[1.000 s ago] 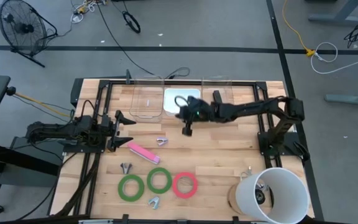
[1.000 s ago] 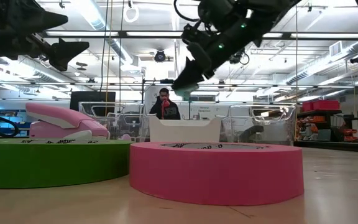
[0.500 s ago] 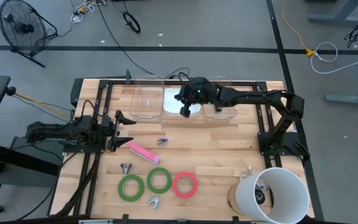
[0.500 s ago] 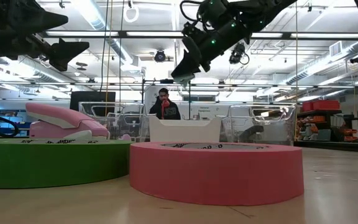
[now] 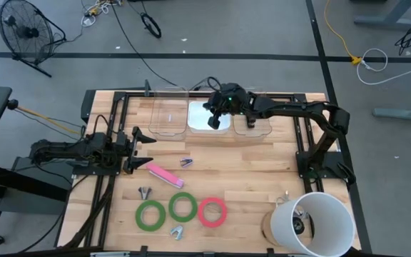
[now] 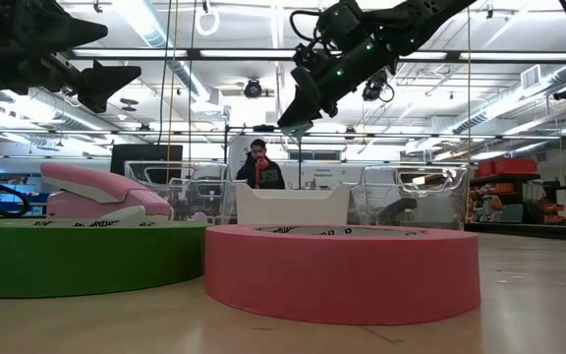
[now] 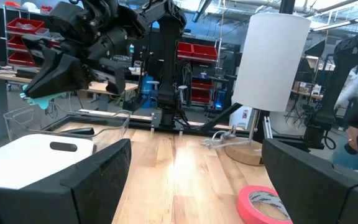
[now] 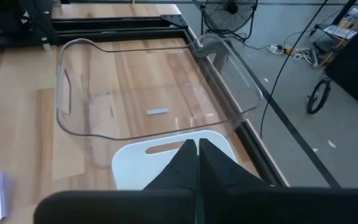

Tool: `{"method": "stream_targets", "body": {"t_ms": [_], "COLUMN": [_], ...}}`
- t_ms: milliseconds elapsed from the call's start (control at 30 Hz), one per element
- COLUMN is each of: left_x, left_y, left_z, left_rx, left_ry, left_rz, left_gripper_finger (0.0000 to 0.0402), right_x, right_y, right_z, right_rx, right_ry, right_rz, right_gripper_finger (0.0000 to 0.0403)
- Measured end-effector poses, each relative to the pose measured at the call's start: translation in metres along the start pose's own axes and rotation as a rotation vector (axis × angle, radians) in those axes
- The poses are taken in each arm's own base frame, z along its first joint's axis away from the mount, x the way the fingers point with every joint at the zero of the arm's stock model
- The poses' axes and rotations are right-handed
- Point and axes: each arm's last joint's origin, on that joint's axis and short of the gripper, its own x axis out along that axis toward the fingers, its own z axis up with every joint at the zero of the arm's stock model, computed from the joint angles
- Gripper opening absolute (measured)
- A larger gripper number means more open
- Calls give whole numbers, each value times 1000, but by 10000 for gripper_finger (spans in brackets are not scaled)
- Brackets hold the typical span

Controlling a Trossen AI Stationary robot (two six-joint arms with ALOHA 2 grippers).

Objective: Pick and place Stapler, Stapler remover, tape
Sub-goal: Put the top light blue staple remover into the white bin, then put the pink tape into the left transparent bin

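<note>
My right gripper point(image 5: 215, 123) hangs above the white bin point(image 5: 209, 107) at the table's far side, shut on a small teal stapler remover point(image 7: 37, 99), which also shows in the low view point(image 6: 296, 128). My left gripper point(image 5: 145, 148) waits open and empty at the table's left. The pink stapler point(image 5: 164, 175) lies flat near the middle. Two green tape rolls point(image 5: 150, 215) point(image 5: 183, 206) and a pinkish red one point(image 5: 212, 212) lie flat near the front edge. Other small stapler removers point(image 5: 185, 163) point(image 5: 145, 192) point(image 5: 176, 230) lie on the table. My right gripper pinches the teal stapler remover point(image 7: 35, 101) between its two fingertips point(image 7: 55, 78). The fingers slant downward from the table's right. The piece pokes out just below the tips, lifted clear above the white bin. Which part of it the fingers hold I cannot tell.
Clear plastic bins stand on either side of the white bin point(image 5: 168, 118) point(image 5: 252, 118). A tall white cylinder on a round base point(image 5: 312, 223) stands at the front right corner. A person point(image 6: 260, 165) sits beyond the table's far edge.
My right gripper has gone toward the table's far edge and risen a little, carrying the teal stapler remover from over the table's middle to above the white bin. It has stayed shut.
</note>
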Motion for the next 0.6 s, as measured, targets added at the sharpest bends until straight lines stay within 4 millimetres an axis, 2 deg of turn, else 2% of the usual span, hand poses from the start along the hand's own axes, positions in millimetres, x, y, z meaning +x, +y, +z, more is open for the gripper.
{"method": "stream_targets", "body": {"t_ms": [367, 600], "left_x": [0, 0], "left_y": [0, 0], "left_z": [0, 0], "left_rx": [0, 0], "left_ry": [0, 0], "left_rz": [0, 0], "left_gripper_finger": [367, 367], "right_x": [0, 0], "right_y": [-3, 1], "right_z": [0, 2], "right_rx": [-8, 6], "right_ry": [14, -12], "right_rz": [-86, -19], "right_gripper_finger": [55, 76]}}
